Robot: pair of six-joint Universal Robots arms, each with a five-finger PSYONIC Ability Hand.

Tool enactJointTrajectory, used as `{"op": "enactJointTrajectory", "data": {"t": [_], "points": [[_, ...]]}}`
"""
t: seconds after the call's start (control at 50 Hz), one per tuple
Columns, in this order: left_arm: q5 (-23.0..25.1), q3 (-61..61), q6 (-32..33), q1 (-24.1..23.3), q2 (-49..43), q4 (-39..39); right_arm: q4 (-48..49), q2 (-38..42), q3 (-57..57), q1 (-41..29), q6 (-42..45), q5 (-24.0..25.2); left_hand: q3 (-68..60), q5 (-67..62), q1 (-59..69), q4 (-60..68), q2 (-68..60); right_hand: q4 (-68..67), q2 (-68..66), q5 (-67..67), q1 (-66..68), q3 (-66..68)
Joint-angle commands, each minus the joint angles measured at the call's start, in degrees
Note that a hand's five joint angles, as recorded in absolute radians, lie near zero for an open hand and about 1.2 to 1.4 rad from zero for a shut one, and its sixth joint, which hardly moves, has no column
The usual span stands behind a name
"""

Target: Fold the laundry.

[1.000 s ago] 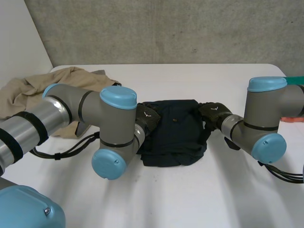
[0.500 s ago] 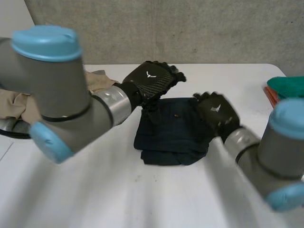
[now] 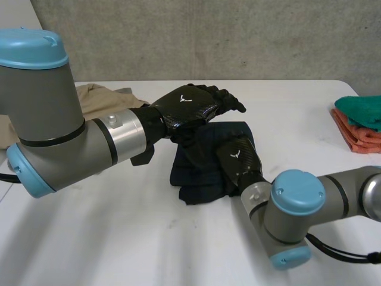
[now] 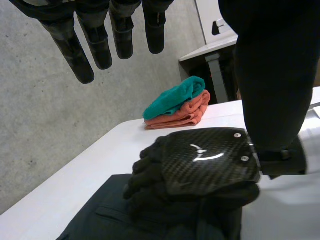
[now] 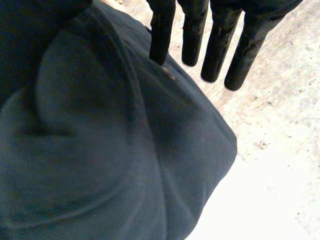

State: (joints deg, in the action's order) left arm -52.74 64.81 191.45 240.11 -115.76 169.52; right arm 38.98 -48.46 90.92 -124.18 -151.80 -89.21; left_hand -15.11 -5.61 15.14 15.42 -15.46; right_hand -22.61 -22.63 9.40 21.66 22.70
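A dark navy garment point(image 3: 193, 176) lies folded in the middle of the white table point(image 3: 119, 238). My left hand point(image 3: 193, 104) hovers above the garment's far edge, fingers point(image 4: 82, 52) straight, holding nothing. My right hand point(image 3: 238, 159) lies flat on the garment's right half, palm down. In the right wrist view its straight fingers point(image 5: 215, 47) reach over the dark cloth point(image 5: 100, 150) toward its far edge. The left wrist view shows the right hand point(image 4: 202, 162) resting on the navy garment point(image 4: 97, 222).
A crumpled beige garment point(image 3: 98, 95) lies at the back left, partly behind my left arm. A folded stack of teal and orange cloths point(image 3: 360, 122) sits at the table's right edge, also seen as the teal and orange stack point(image 4: 177, 102).
My left hand has lifted off the garment's left side and now hovers above its far edge. My right hand has moved from the garment's right edge onto its top.
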Motion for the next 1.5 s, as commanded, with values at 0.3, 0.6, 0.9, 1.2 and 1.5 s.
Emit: {"op": "enactJointTrajectory", "data": {"t": [0.3,0.6,0.9,1.2,1.5], "points": [[-0.26,0.14,-0.29,0.19,0.27,0.02,-5.75,4.87,-13.32,1.21,-0.69,1.58,-3.85,-3.35,3.82,3.54,-3.50,-57.39,-57.37,60.60,58.34,57.30],[-1.05,0.05,-0.46,1.24,1.41,0.10,-3.82,-1.02,-17.09,19.40,-5.42,17.93,-4.02,-3.52,3.99,3.71,-3.67,-57.39,-57.37,60.60,58.34,57.30],[-1.49,-0.03,-0.38,1.33,2.12,0.10,6.10,-1.11,-36.06,35.91,-25.54,25.04,-4.36,-3.85,4.33,4.04,-4.00,-57.39,-57.37,60.60,58.34,57.30],[-2.37,-0.03,-0.38,-0.34,3.08,0.19,20.60,14.25,-40.74,55.25,-42.60,35.50,-4.36,-3.85,4.33,4.04,-4.00,-57.39,-57.37,60.60,58.34,57.30],[-5.44,0.14,-0.20,-2.19,3.17,0.46,25.88,23.06,-33.37,62.38,-41.47,47.98,-4.36,-3.85,4.33,4.04,-4.00,-57.39,-57.37,60.60,58.34,57.30]]}}
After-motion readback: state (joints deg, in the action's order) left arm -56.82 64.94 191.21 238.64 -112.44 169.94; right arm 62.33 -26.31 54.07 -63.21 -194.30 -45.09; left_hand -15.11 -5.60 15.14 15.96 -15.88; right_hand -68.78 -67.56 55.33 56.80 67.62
